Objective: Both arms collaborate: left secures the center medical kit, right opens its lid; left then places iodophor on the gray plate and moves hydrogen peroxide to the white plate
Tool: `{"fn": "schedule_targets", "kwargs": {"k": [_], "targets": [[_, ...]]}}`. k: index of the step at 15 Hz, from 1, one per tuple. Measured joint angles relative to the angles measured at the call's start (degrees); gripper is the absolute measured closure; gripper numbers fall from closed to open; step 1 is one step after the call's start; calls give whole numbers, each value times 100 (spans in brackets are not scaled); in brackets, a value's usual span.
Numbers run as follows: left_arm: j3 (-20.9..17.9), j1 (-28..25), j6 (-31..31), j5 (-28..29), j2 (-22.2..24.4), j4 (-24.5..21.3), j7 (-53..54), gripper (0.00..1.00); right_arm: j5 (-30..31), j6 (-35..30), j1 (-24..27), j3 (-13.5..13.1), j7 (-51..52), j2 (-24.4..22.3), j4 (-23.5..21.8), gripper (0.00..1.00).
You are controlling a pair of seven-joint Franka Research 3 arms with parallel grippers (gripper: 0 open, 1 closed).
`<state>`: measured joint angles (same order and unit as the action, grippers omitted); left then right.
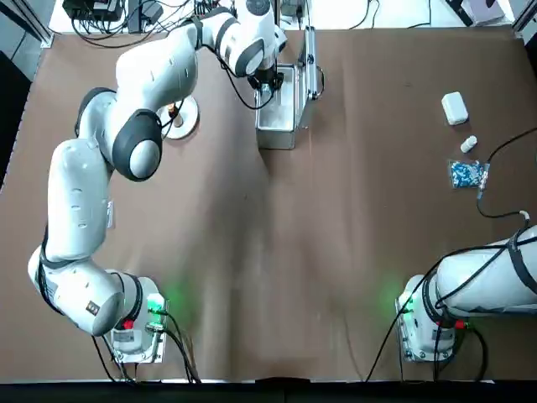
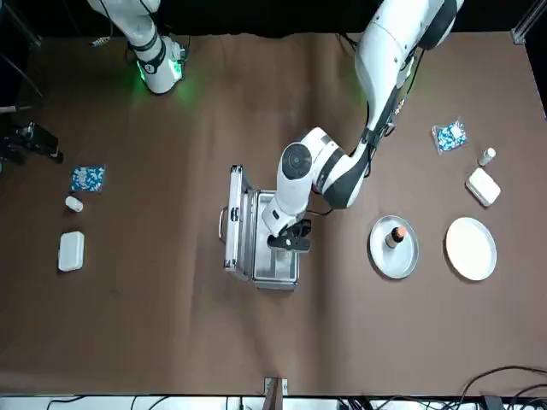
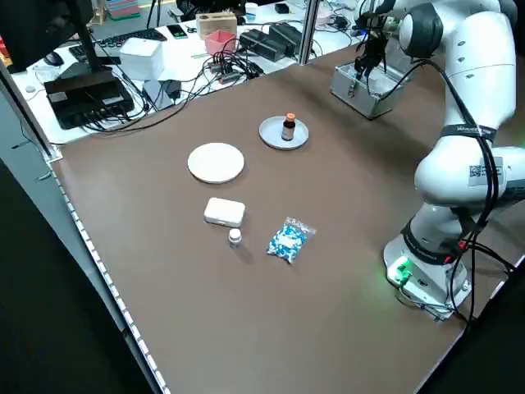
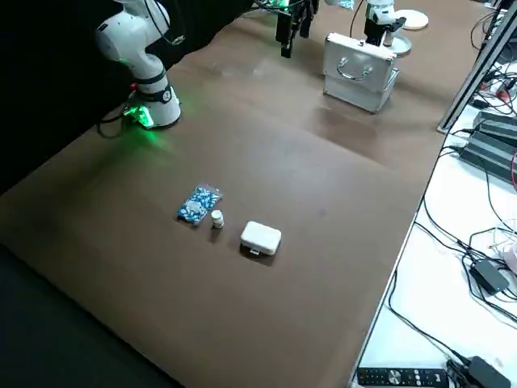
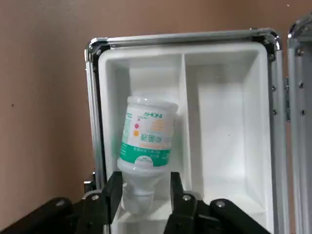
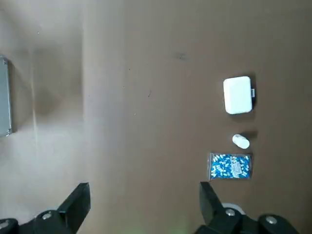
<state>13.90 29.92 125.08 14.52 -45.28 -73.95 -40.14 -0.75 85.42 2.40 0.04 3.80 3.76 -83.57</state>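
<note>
Front view: one case (image 2: 275, 243) is on the table (image 2: 171, 325), its one lid (image 2: 235, 224) open on the robot's right side. Two plates are present: the gray plate (image 2: 391, 265), carrying one upright brown bottle (image 2: 396, 237), and the white plate (image 2: 471, 248), bare and farther to the robot's left. Two white boxes (image 2: 71, 251) (image 2: 483, 186), two small white vials (image 2: 73, 203) (image 2: 486, 156) and two capsule bags (image 2: 87, 178) (image 2: 449, 135) are divided equally between the table's two sides.

Left wrist view: one hydrogen peroxide bottle (image 5: 148, 134) lies in the compartment farther from the lid. The left gripper (image 5: 146, 179) is over the case, partly open, with a finger to each side of the bottle's narrow end as seen; both fingers clamp it. Whether the fingertips are level with the bottle cannot be determined.

Right wrist view: the right gripper (image 6: 145, 187) is wide open, holds nothing, and is above the robot's right side of the table, well apart from the case.
</note>
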Motion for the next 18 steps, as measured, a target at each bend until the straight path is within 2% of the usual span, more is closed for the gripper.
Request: {"fn": "schedule_targets", "kwargs": {"k": [5, 18], "targets": [[0, 0, -11, 0, 0, 0, 308, 53, 0, -8, 2, -11, 0, 0, 0, 1], [3, 13, -31, 0, -89, -19, 323, 54, -30, 22, 0, -5, -1, 0, 0, 1]]}}
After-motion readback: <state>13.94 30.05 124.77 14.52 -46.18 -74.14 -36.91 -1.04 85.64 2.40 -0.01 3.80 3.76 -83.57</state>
